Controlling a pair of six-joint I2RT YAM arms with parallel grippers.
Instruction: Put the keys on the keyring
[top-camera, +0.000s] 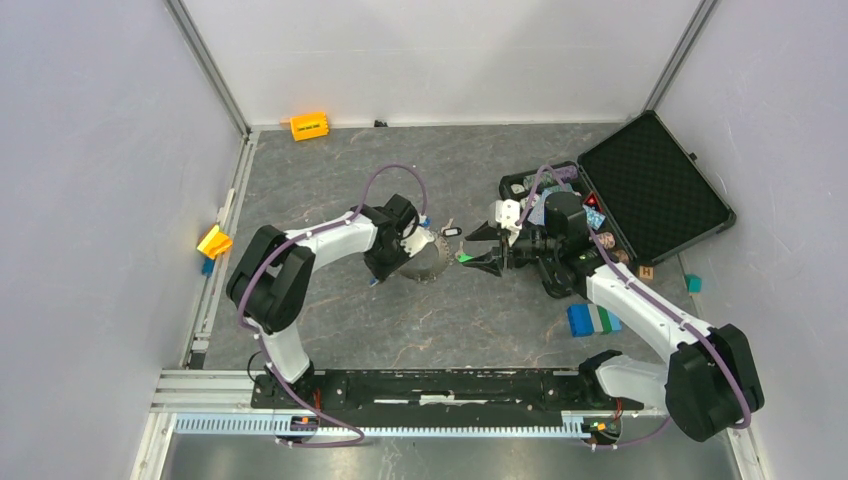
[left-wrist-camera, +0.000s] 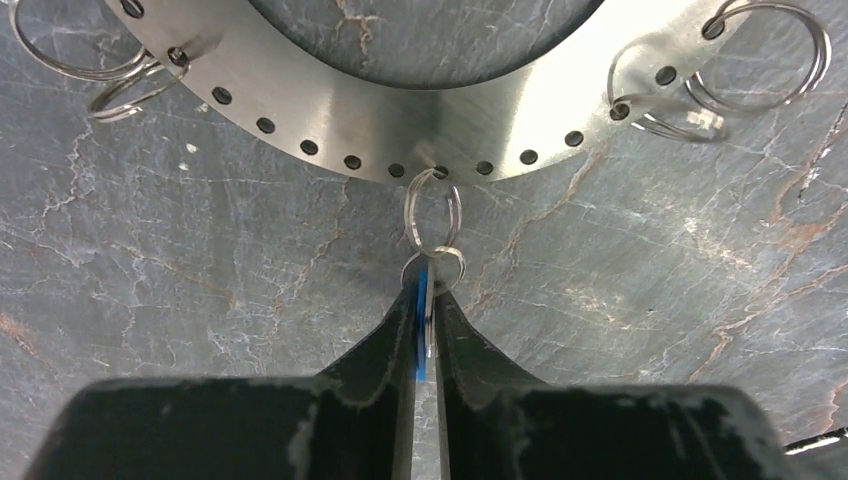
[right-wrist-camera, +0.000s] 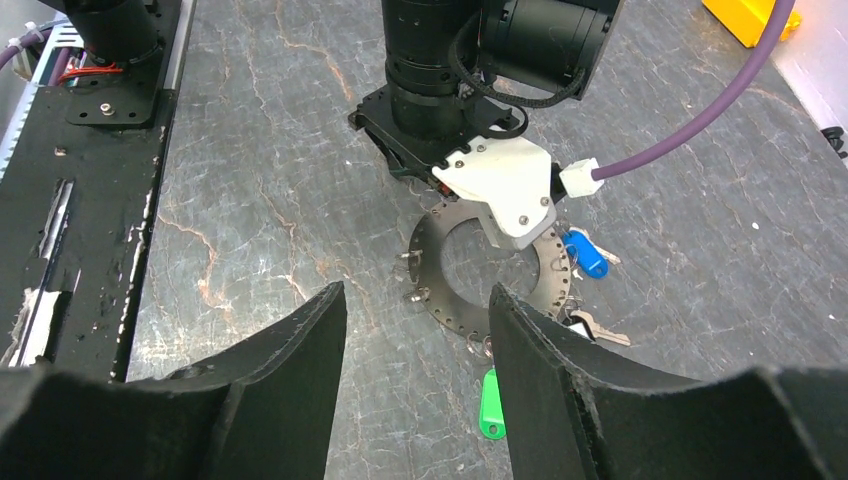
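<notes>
One camera looks down on the whole table (top-camera: 450, 330) from high up. Both wrist cameras see the keyring (left-wrist-camera: 350, 110): the left very close, the right from farther back.

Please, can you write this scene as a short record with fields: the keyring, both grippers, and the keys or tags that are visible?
Keyring: large flat silver metal ring with holes along its rim, on the grey marbled table
Left gripper: shut on a thin blue tag, which small wire rings link to a rim hole
Right gripper: open, empty, pointing at the keyring
Near rim: green plastic tag, second blue plastic tag, silver key with a black tag beside it; attachment unclear
</notes>
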